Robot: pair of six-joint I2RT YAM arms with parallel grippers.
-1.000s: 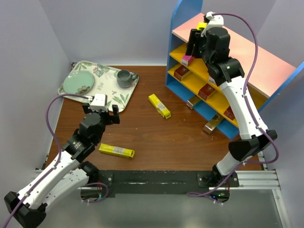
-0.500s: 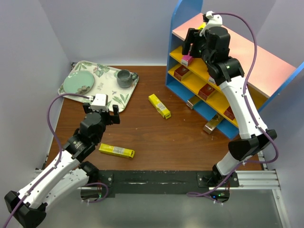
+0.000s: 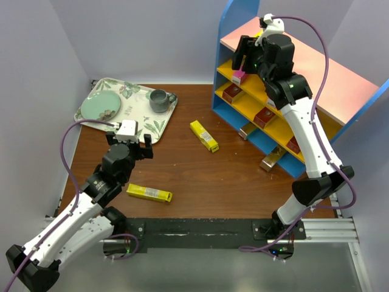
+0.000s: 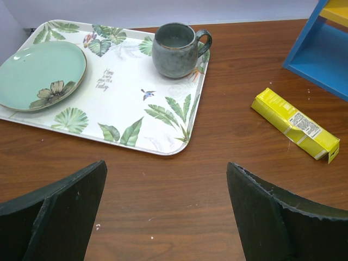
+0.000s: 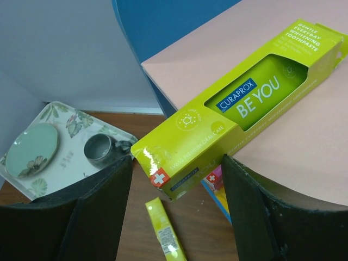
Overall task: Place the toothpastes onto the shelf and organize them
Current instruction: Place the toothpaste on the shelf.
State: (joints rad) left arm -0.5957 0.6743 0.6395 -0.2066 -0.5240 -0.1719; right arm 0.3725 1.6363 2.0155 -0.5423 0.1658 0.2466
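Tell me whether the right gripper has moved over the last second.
Yes. In the top view the right gripper has shifted slightly left, toward the blue end panel of the shelf.

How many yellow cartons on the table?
2. One carton in the middle of the table, right of the tray; another carton near the front edge. Others may be hidden.

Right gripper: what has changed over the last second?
The right gripper widened its jaws and shifted slightly, apparently about to grip the lime carton lying on the pink top board. The left gripper, open, and both yellow cartons on the table stayed put.
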